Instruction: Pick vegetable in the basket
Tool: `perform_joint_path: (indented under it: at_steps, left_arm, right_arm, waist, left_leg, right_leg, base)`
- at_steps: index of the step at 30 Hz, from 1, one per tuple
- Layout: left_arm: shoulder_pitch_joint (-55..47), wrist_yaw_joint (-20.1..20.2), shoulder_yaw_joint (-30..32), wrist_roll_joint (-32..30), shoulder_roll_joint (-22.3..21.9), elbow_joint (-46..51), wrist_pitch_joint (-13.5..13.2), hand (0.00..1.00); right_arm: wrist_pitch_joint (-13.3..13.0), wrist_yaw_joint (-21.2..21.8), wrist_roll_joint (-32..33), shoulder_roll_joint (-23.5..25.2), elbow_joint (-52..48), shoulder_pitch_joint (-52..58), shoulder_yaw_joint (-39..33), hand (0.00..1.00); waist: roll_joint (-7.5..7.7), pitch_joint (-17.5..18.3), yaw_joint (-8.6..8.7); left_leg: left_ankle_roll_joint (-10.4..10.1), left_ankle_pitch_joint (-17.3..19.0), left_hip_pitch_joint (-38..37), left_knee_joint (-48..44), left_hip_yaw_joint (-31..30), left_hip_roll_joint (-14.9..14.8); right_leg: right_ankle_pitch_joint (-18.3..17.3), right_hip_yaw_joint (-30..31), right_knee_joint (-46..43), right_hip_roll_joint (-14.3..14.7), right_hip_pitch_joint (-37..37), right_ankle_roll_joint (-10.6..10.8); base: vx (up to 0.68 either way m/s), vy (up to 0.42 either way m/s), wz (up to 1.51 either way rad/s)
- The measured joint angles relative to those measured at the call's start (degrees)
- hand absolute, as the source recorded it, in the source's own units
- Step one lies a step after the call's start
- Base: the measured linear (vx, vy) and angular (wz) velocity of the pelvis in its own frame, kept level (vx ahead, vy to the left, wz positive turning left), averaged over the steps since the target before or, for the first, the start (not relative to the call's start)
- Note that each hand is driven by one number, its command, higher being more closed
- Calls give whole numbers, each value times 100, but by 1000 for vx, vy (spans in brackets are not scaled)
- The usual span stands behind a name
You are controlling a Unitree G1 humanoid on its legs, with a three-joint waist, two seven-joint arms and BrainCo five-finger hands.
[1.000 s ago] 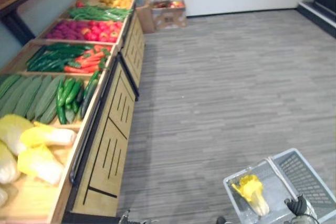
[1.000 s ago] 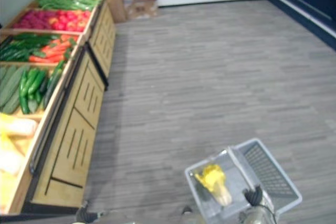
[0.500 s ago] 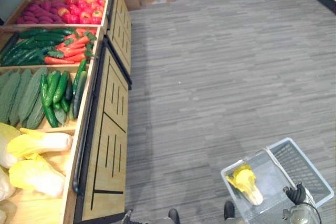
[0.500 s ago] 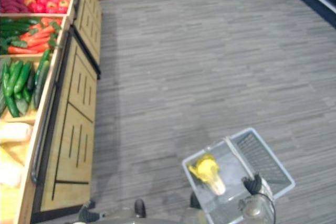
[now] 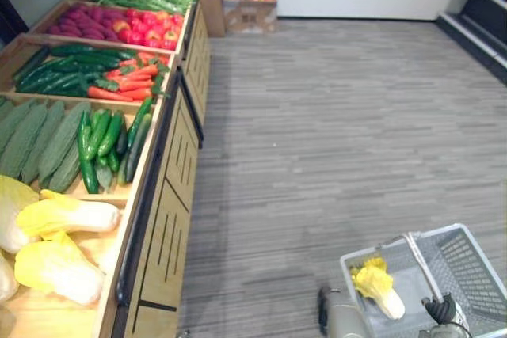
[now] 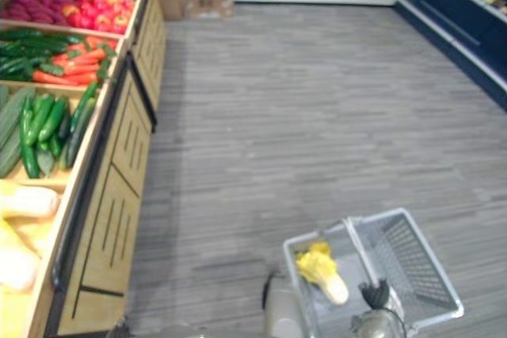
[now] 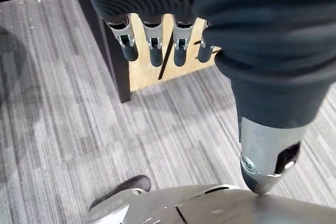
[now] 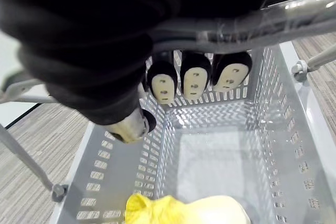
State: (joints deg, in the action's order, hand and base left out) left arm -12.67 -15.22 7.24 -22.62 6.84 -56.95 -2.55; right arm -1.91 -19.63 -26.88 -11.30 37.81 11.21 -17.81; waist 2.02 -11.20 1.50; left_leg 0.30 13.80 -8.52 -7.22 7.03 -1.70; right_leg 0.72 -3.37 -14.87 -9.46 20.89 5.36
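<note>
The right hand (image 8: 191, 80) clenches the metal handle (image 8: 294, 9) of a grey basket (image 5: 467, 263) on the robot's right, with a yellow-leafed cabbage (image 5: 379, 289) lying inside it. The left hand (image 7: 152, 45) hangs near the wooden produce stand (image 5: 170, 195), fingers loose, holding nothing.

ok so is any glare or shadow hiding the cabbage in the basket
Right wrist view: a glint runs along the handle held in the right hand, and the basket shines pale inside, yet the cabbage reads clearly. Left eye view: the cabbage lies evenly lit; a soft shadow falls on the floor beside the produce stand.
</note>
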Motion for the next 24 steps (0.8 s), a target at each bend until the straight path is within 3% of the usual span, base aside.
perform_joint_path:
  at_steps: [2, 3, 4, 5, 6, 7, 9, 11, 13, 14, 15, 16, 19, 22, 24]
  left_arm:
    - [12, -16, 3, -1, -20, 19, 8, 0]
    - [12, -20, 18, 0, -24, 42, 10, 0]
    - [67, -20, 53, 0, -82, 39, 21, 0]
    - [129, -18, 41, -2, -136, 44, 14, 0]
    - [230, -20, 36, -2, -252, 39, -1, 0]
    - [308, -23, 25, -2, -299, 43, -48, 0]
    - [351, -54, 26, -1, -313, 50, -63, 0]
    - [336, -158, 58, 137, -284, 106, -64, 0]
    - [269, -199, 99, 236, -289, 115, -71, 0]
    - [213, -208, 140, 398, -278, 153, -88, 0]
    - [155, -234, 225, 479, -286, 265, -117, 0]
    - [107, -245, 247, 569, -288, 331, -125, 0]
    - [104, -252, 307, 615, -304, 344, -123, 0]
    - [85, -260, 410, 602, -339, 380, -96, 0]
    - [63, -270, 429, 586, -369, 382, -75, 0]
  right_arm:
    - [31, -10, 0, 3, -99, -10, -22, 100]
    - [31, -21, 0, 0, -114, -14, -32, 100]
    - [30, -54, 0, -19, -124, -15, -120, 100]
    - [29, -62, -1, -21, -130, 11, -180, 100]
    - [38, -69, 2, -15, -115, 17, -264, 100]
    - [44, -68, 2, 18, -93, -71, -277, 100]
    - [37, -72, 2, 60, -89, -49, -272, 100]
    - [23, -100, 37, 42, -94, 58, -293, 100]
    - [20, -100, 40, 8, -96, 30, -280, 100]
    - [12, -100, 94, -7, -132, -14, -258, 100]
    - [8, -102, 128, -8, -181, 12, -258, 100]
    - [-1, -116, 221, -15, -204, 15, -281, 100]
    - [-2, -118, 222, -6, -257, -13, -327, 100]
    - [3, -161, 219, 25, -388, 33, -334, 100]
    - [3, -282, 219, 39, -393, 58, -308, 100]
  waist:
    - [51, -68, -1]
    - [52, -107, -1]
    - [-60, -111, 25]
    - [-203, -80, 44]
    - [-434, -17, 30]
    - [-500, -3, 26]
    - [-500, 7, 41]
    - [-404, -45, 36]
    - [-385, -57, -20]
    - [-376, -63, -19]
    - [-314, -91, -62]
    - [-272, -90, -127]
    - [-240, -96, -232]
    - [-202, -84, -237]
    - [-212, -81, -220]
  left_leg:
    - [-159, 188, -210, 13, -32, -16]
    - [-281, 368, -365, 24, -70, -70]
    - [-393, 545, -389, 20, -169, -276]
    - [-459, 598, -388, 30, -224, -417]
    - [-522, 596, -387, 31, -350, -620]
    - [-621, 377, -325, -114, -482, -723]
    - [-727, 36, -199, -509, -725, -771]
    - [-1257, -982, 474, -2367, -1046, -728]
    - [-1332, -1684, 843, -3377, -1079, -719]
    - [-1218, -1212, 1467, -4509, -931, -803]
    - [-1020, -906, 1698, -4607, -729, -815]
    - [-865, -632, 1853, -4430, -511, -835]
    - [-654, -456, 2152, -3436, -252, -880]
    - [-509, -611, 2192, -1240, -129, -892]
    - [-603, -902, 2161, -82, -133, -903]
  right_leg:
    - [13, -19, 701, 0, -157, 18]
    - [262, -84, 831, 6, -232, -23]
    - [550, -184, 556, 154, -185, -38]
    - [550, -241, 392, 260, -130, -55]
    - [317, -397, 117, 445, -12, -212]
    - [102, -494, -150, 481, 48, -355]
    - [-203, -661, -463, 449, -53, -463]
    - [-831, -877, -723, 292, -590, -518]
    - [-1063, -861, -697, 303, -906, -609]
    - [-1298, -847, -486, 419, -1344, -805]
    - [-1348, -840, -346, 420, -1602, -832]
    - [-1361, -808, -283, 389, -1777, -819]
    - [-1461, -668, -211, 311, -2046, -677]
    - [-1602, -582, -129, 72, -2215, -424]
    - [-1760, -526, -125, -127, -2303, -131]
  base:
    - [402, -200, 12]
    - [437, -264, 18]
    - [435, -271, 25]
    - [447, -270, 35]
    - [531, -311, 27]
    - [508, -318, 21]
    - [467, -325, 41]
    - [546, -360, 61]
    - [403, -201, 6]
    - [462, -168, -4]
    - [440, -125, -13]
    - [244, -27, -23]
    - [266, 100, -31]
    - [253, 225, -12]
    - [292, 352, -9]
